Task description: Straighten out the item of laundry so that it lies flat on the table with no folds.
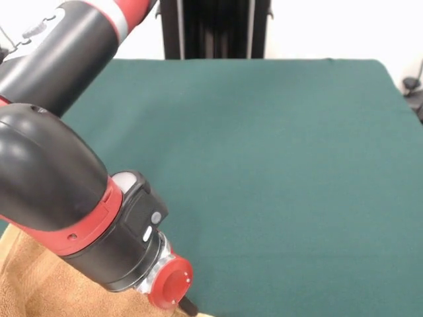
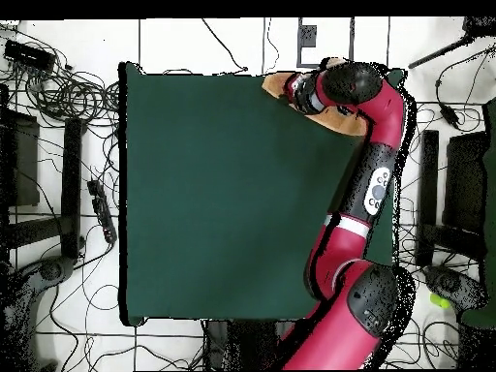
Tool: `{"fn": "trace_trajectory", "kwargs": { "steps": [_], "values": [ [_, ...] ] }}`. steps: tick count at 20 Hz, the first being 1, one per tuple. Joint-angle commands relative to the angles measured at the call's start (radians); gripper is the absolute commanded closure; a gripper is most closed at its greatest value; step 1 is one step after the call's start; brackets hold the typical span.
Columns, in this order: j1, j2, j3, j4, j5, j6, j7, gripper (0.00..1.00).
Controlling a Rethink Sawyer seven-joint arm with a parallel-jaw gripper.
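Towel [image 1: 33,287] bunched at a table corner: bottom-left edge in the front view, top-right corner in the overhead view, mostly hidden beneath the arm [image 1: 53,178] and wrist. Gripper [image 2: 291,89] seen from above only as a dark stub at the wrist's end, over the cloth's edge; fingers too small and too covered to read, so released or clenched cannot be told. Probably the reach-and-grasp stage, with the flattening itself not yet done. Best handled by pinching one hemmed edge or corner rather than the thick middle, lifting only slightly, then dragging slowly toward the open centre of the table [image 1: 264,152] so that the felt's friction pulls the trailing part out flat. Worth steering inward, away from the table edge, since cloth lying this close to the corner could slide off. Terry pile orange-yellow, fluffy and looped, soft and compressible, likely to cling a little to the dark green felt-like cover, which looks matte, even and smooth. Table large and rectangular, bare over nearly all its surface. Arm glossy black and red, rounded housings, a red cap [image 1: 170,281] on the wrist, a pale button on the black cuff.
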Motion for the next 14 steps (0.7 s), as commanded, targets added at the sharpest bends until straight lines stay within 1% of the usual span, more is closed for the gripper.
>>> {"fn": "trace_trajectory", "kwargs": {
  "steps": [1, 4, 9, 12, 14],
  "values": [
    [0.027, 0.229, -0.252, 0.007, -0.032, -0.366, -0.208, 0.0],
    [0.016, 0.224, -0.285, 0.048, 0.001, -0.422, -0.151, 0.0],
    [-0.009, 0.192, -0.409, 0.175, 0.083, -0.585, -0.052, 0.0],
    [-0.007, 0.156, -0.492, 0.242, 0.102, -0.686, 0.014, 0.0],
    [0.003, 0.134, -0.535, 0.268, 0.105, -0.725, 0.053, 0.0]
  ]
}}
